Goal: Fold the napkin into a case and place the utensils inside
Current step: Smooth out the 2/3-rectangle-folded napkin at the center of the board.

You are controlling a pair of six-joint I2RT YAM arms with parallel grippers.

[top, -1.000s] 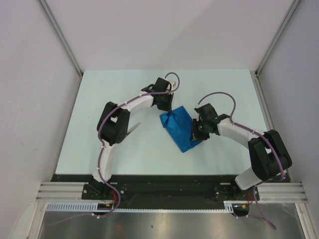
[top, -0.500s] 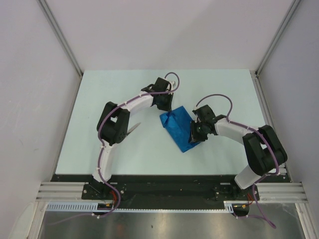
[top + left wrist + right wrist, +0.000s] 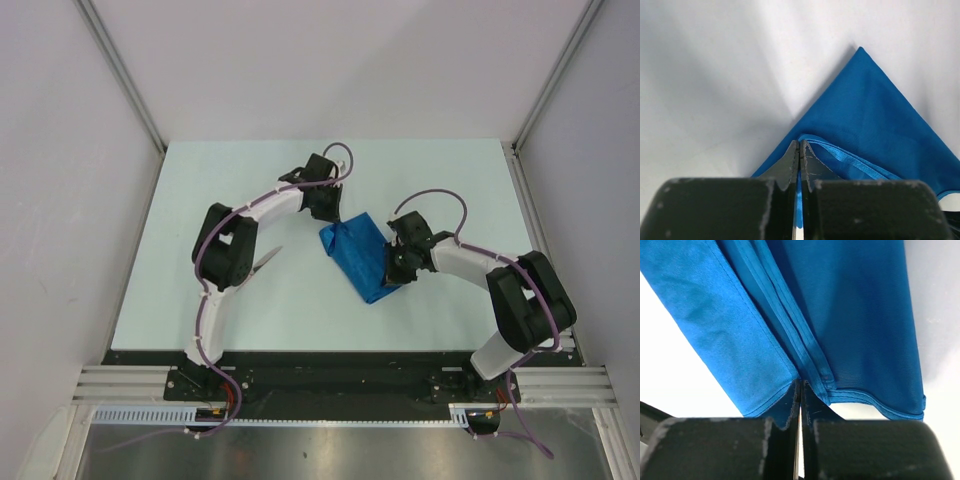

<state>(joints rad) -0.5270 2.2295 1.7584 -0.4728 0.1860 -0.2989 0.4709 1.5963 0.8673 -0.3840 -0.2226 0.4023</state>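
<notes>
Folded royal-blue napkin (image 3: pixel 362 262) lying on the table (image 3: pixel 450 180). The left gripper (image 3: pixel 799 146), at the napkin's far-left corner, has its jaws together, clamped on a strip of hem. The right gripper (image 3: pixel 799 386), at the napkin's right edge, has its jaws together with the tips against the hemmed folds; whether cloth is caught cannot be told. A slim grey utensil (image 3: pixel 268 261) lies well left of the napkin.
</notes>
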